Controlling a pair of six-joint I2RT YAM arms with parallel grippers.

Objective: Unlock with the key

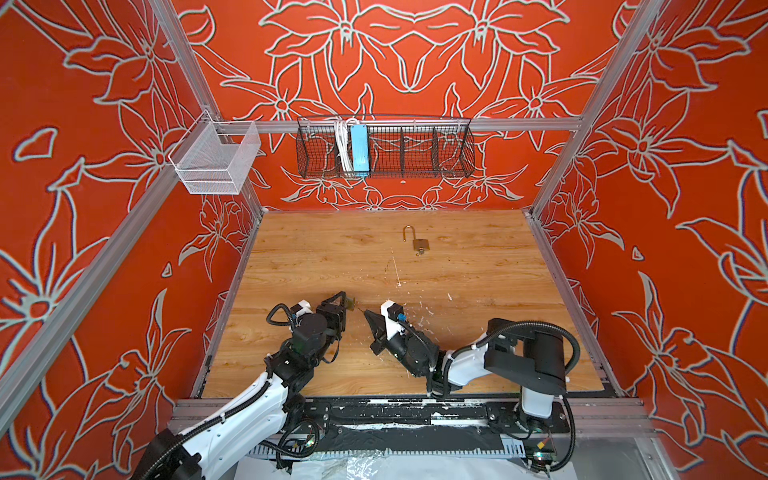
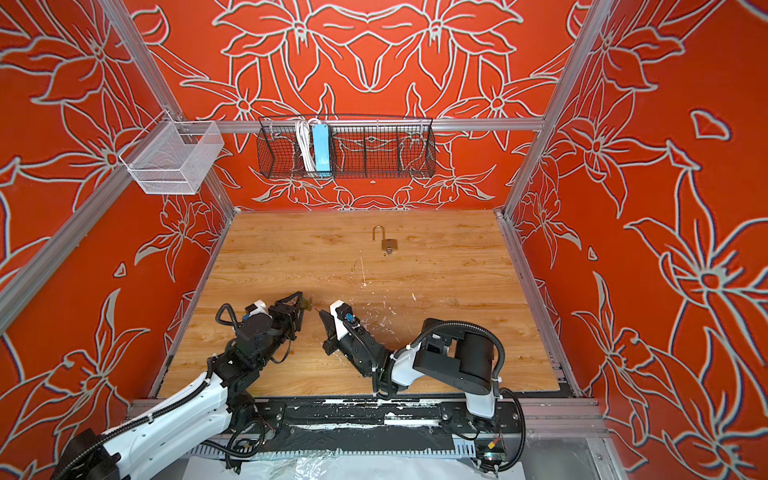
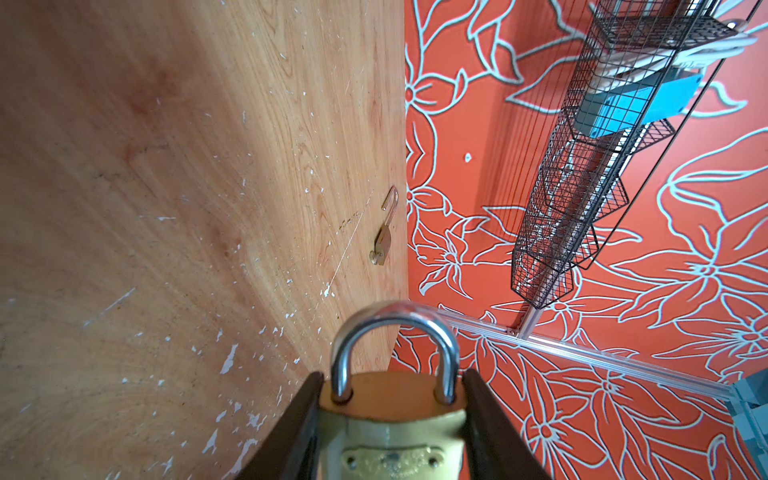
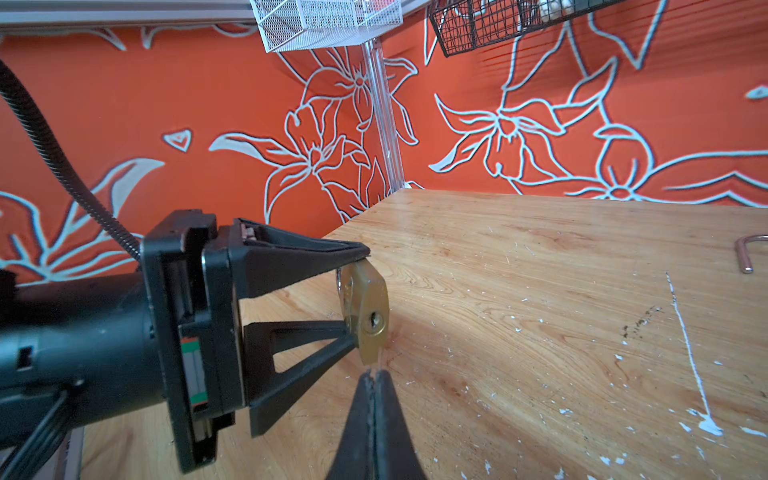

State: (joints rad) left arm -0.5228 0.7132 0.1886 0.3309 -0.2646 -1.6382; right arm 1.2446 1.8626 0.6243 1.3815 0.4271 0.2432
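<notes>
Now, left gripper (image 4: 358, 296): part-way closed, its fingers clamped on the two narrow sides of the padlock (image 3: 395, 419); carries it clear of the desk (image 1: 478, 291), turned sideways so that the base faces the right gripper (image 4: 375, 376).
Padlock: brass body, low over the near part of the desk, left of centre; gripped by the body so that base and shackle (image 3: 395, 320) remain free.
Shackle: steel, both legs seated in the body; lock judged not yet opened.
Keyhole (image 4: 375, 321): in the base, unobstructed and empty, presented toward the key (image 4: 376, 360).
Key: only a thin sliver shows, edge-on, projecting from the right gripper's tips; its end lies at the lower edge of the padlock's base, beside the keyhole and not in it; contact cannot be told.
Right gripper: fully closed, pinching the key so that the blade leads; pointed at the padlock's base.
Step in hand: alignment before insertion; judged to need a small shift to bring the blade onto the keyhole.
Second padlock (image 1: 419, 244): lies flat far back on the desk, right of centre, shackle swung open, well apart from both arms; plays no part in the present grip.
</notes>
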